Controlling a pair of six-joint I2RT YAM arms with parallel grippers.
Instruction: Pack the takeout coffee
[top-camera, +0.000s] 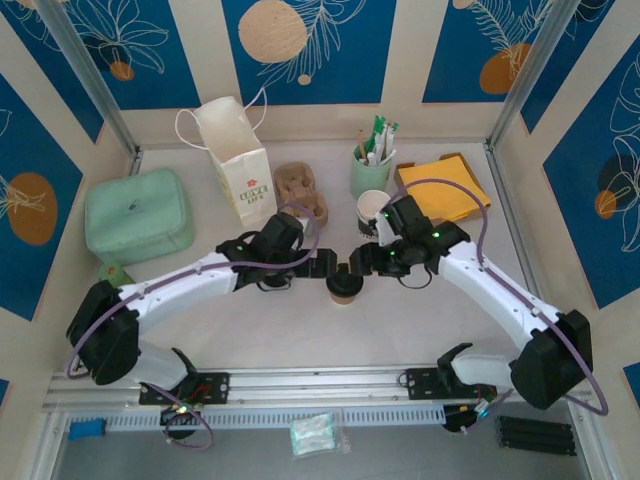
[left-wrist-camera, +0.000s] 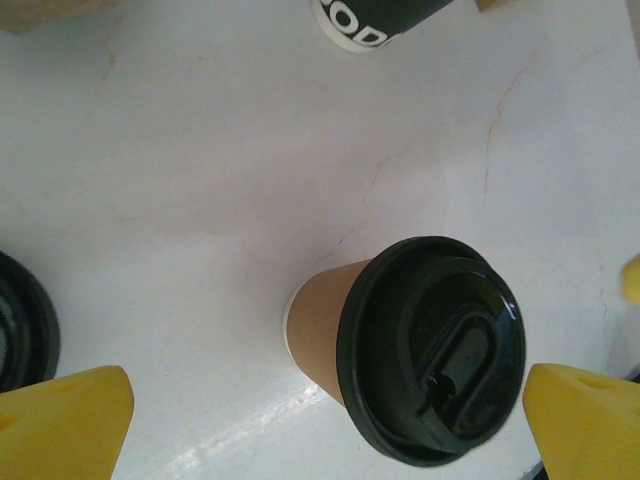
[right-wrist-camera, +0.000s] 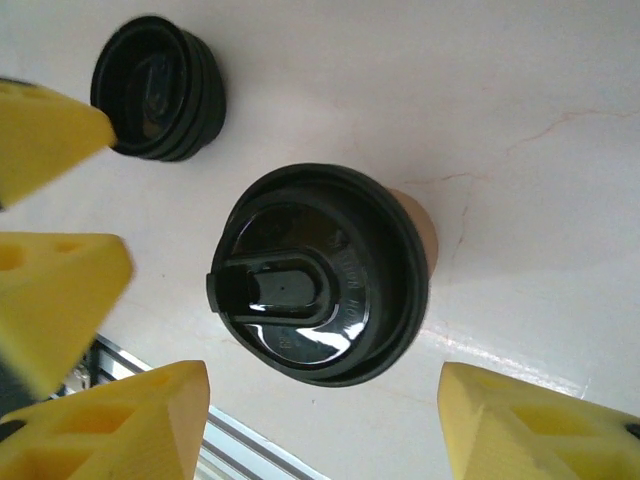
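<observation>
- Coffee cup (top-camera: 373, 210): stands upright toward the back of the table (top-camera: 300, 340), white above and black below, with no lid on it
- Same cup: sits just in front of the mint cup (top-camera: 370, 172) of stirrers, between the carrier (top-camera: 300, 190) and the yellow envelope (top-camera: 445, 190), close behind the right arm's wrist, held by nothing
- In the left wrist view: shows at the top edge as a black band with white letters (left-wrist-camera: 370, 20), well apart from the fingers
- Brown cup (top-camera: 343, 288): stands upright mid-table with a black sip lid pressed on, between the two grippers
- Left gripper (top-camera: 322, 264): points at the brown cup from the left with jaws wide
- In its own view (left-wrist-camera: 322, 420): shows one yellow fingertip at each lower corner and the brown cup (left-wrist-camera: 315, 335) between them, touching neither
- Right gripper (top-camera: 362, 262): comes at the brown cup from the right with jaws apart and nothing gripped
- In its own view (right-wrist-camera: 335, 420): shows yellow fingers spread either side of the brown cup (right-wrist-camera: 315, 270), clear of the lid
- Loose lid (right-wrist-camera: 160, 85): lies black on the table near the brown cup, also at the left edge of the left wrist view (left-wrist-camera: 20, 320)
- Bag (top-camera: 243, 165): stands open at the back left, beside the carrier
- Green pouch (top-camera: 137, 215): lies flat at the far left
</observation>
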